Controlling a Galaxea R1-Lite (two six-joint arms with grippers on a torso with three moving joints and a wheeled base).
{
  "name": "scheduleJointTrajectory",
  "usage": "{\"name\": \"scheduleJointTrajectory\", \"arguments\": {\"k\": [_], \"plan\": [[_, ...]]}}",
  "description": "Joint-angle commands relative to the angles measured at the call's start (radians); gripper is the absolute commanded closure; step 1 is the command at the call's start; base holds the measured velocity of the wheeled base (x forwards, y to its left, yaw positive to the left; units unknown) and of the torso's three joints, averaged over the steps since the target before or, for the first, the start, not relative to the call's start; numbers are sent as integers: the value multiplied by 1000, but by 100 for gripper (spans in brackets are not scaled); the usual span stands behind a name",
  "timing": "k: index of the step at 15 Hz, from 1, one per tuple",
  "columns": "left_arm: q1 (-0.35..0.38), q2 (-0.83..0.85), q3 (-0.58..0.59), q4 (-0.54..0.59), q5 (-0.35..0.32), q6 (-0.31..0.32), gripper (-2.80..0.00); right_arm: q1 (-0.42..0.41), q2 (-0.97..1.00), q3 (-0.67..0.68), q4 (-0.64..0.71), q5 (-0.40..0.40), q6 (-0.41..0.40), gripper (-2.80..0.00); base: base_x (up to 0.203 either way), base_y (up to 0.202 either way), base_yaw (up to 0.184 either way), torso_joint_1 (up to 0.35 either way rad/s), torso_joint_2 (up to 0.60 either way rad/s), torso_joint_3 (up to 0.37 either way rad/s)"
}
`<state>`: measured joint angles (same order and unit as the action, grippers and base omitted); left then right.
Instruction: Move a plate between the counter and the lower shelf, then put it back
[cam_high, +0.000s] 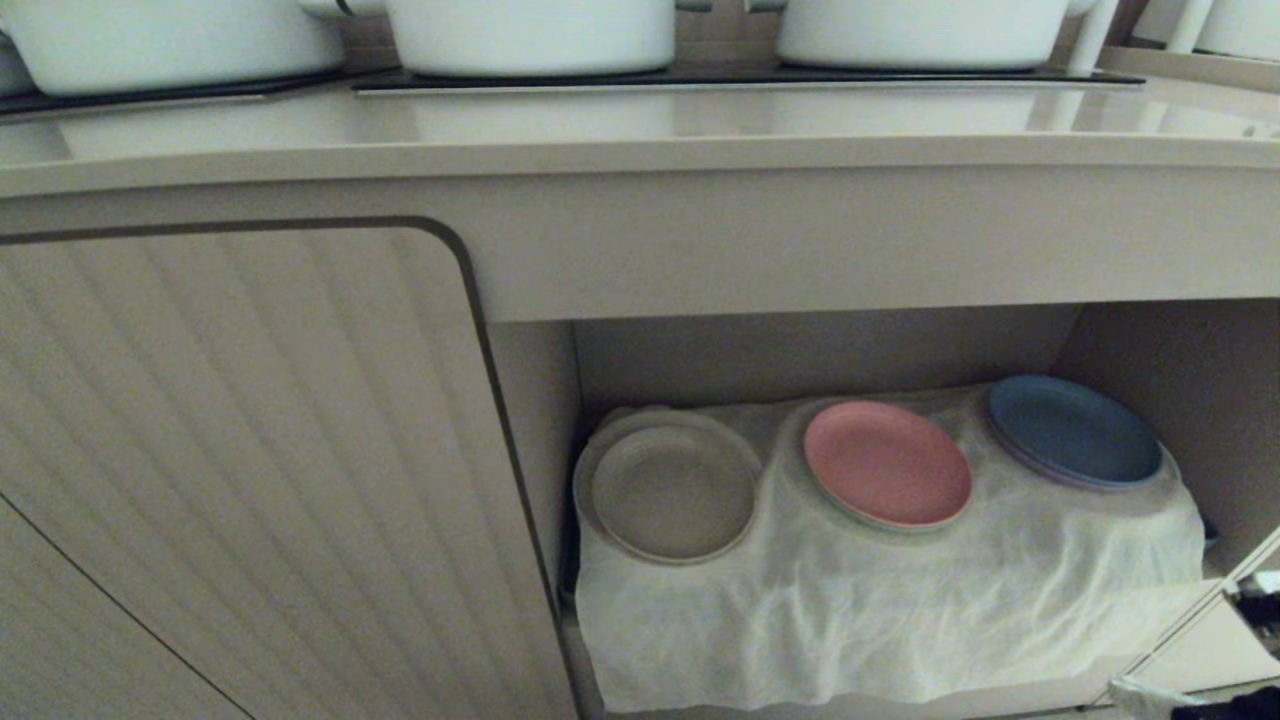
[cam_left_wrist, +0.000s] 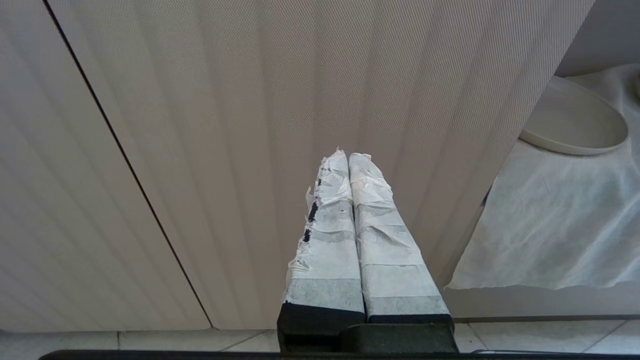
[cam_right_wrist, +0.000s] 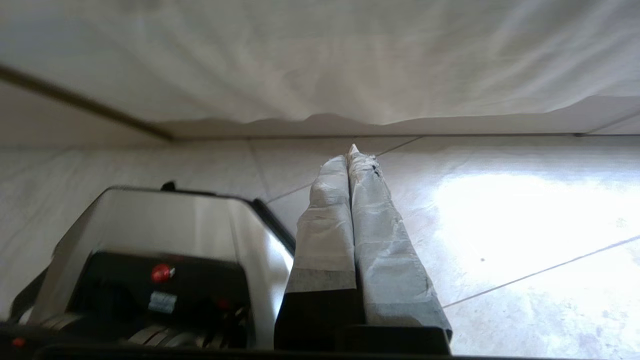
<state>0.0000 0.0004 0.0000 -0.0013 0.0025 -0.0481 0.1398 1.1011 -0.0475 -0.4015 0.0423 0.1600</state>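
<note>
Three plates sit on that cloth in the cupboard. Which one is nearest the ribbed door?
The beige plate, at the left end of the row, right beside the ribbed door. The pink plate lies mid-row and the blue plate farthest off.

Soft, even light across my head view, a bit dim and warm. The counter (cam_high: 640, 130) shines, mirroring the white pots (cam_high: 530, 35) in pale streaks. Under its edge the lower shelf (cam_high: 820, 350) sits in shade, darkest in the gap at its left wall; the white cloth (cam_high: 850, 610) shows gentle grey folds, and the whole picture is slightly soft and grainy. The counter line bows at the edges. Through my left wrist, flat light on the ribbed door (cam_left_wrist: 250, 100), faint vertical bands, fairly crisp. Through my right wrist, smeared and hazy: a hard blown-out glare patch on the floor tiles (cam_right_wrist: 525, 225), and a bright reflection on my base's shiny cover (cam_right_wrist: 165, 220).
</note>
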Motion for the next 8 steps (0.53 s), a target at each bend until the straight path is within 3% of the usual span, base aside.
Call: {"name": "scheduleJointTrajectory", "arguments": {"k": [1, 5, 8], "plan": [[0, 0, 0, 0, 1, -1, 0, -52, -111, 42, -31, -1, -3, 0, 0, 0, 0, 0, 0, 0], [0, 0, 0, 0, 1, -1, 0, -137, -256, 47, -28, 1, -90, 0, 0, 0, 0, 0, 0, 0], [0, 0, 0, 0, 1, -1, 0, -170, -437, 47, 79, 36, -182, 0, 0, 0, 0, 0, 0, 0]]}}
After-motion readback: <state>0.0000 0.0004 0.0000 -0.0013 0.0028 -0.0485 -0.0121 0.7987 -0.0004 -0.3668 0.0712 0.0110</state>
